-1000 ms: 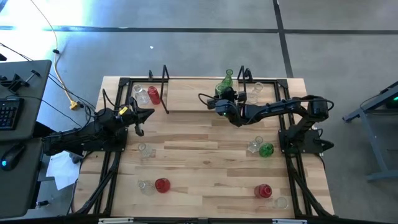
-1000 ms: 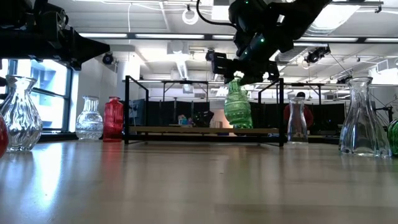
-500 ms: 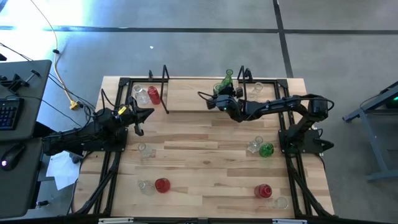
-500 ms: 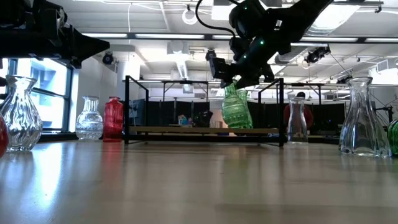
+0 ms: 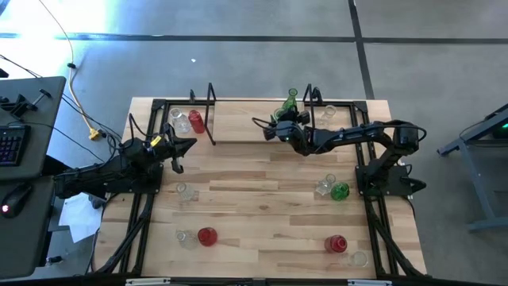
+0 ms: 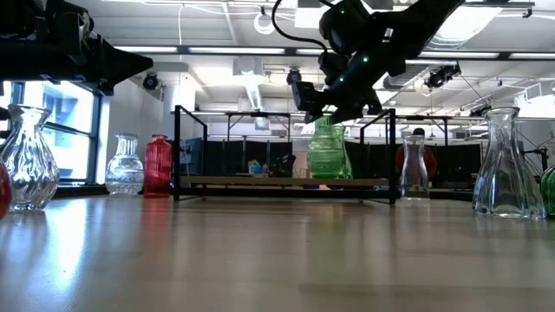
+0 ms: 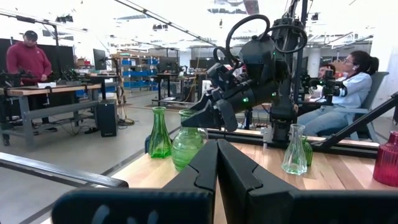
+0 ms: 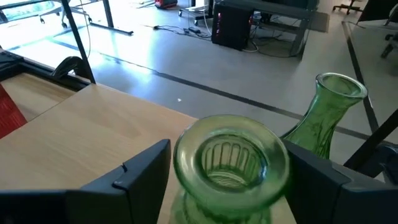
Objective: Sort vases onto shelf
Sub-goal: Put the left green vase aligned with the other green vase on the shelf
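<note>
Green vase (image 8: 231, 167) stands on the shelf (image 5: 246, 119) between the right gripper's (image 8: 227, 180) parted jaws.

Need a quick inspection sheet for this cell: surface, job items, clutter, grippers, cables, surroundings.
Surface: light-wood table, wooden shelf along its far edge.
Job's things: ribbed green vase standing on the shelf beside a slimmer green vase; red vase and a clear vase near the shelf's left end; other red, green and clear vases scattered on the table.
Clutter: nothing seen.
Grippers: right gripper open, fingers either side of the ribbed vase's neck; left gripper shut, waiting at the table's left side.
Cables: yellow cable on the floor, left.
Surroundings: desk with keyboard left; people at benches beyond.
</note>
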Motion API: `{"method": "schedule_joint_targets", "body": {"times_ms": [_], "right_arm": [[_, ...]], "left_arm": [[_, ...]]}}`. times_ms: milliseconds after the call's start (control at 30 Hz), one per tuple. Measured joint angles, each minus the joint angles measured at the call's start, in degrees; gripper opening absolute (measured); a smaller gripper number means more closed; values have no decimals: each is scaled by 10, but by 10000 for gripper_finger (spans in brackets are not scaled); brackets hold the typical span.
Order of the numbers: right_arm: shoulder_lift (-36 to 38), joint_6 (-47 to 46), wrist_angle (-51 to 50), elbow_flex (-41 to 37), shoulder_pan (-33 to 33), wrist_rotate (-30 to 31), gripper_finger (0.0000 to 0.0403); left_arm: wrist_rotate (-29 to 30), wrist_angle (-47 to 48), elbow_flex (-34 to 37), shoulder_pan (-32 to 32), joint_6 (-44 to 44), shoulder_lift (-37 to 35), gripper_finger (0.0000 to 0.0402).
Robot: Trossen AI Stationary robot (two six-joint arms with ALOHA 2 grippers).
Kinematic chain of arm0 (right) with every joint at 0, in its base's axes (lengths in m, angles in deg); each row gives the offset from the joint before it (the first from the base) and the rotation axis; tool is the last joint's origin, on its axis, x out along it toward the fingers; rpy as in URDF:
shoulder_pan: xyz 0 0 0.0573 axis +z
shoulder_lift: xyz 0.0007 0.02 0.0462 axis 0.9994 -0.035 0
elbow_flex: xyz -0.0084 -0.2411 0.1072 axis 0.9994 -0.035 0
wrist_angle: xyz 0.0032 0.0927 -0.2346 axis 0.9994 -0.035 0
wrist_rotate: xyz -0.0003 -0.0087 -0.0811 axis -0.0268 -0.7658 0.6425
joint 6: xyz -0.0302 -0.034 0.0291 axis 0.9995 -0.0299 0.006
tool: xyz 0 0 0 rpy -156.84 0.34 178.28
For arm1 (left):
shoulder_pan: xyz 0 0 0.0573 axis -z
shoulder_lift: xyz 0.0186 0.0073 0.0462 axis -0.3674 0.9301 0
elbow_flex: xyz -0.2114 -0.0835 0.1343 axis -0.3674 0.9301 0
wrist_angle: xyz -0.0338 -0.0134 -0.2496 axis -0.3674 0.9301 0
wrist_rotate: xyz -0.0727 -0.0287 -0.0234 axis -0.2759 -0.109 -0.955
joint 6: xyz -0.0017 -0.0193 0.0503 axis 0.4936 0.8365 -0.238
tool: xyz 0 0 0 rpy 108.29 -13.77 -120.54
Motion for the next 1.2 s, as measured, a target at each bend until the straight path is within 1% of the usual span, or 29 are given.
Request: {"method": "schedule_joint_targets", "body": {"times_ms": [267,467,667,767,867,933,1067,1100,1133,1200], "right_arm": [[0,33,-1,3,0,34,262],[0,91,-6,40,0,48,262],[0,145,-73,106,4,55,262],[0,161,-131,143,22,55,254],[0,152,-201,166,48,50,223],[0,139,-235,170,65,26,188],[-1,100,-267,156,85,-84,95],[-5,89,-267,148,86,-101,72],[-9,78,-269,140,85,-103,49],[-23,61,-271,129,81,-77,15]], "left_arm": [[0,0,0,0,0,0,3],[0,0,0,0,0,0,3],[0,0,0,0,0,0,3],[0,0,0,0,0,0,3],[0,2,0,0,0,0,3],[0,3,0,0,0,0,3],[0,3,0,0,0,0,3],[0,3,0,0,0,0,3],[0,3,0,0,0,0,3],[0,3,0,0,0,0,3]]}}
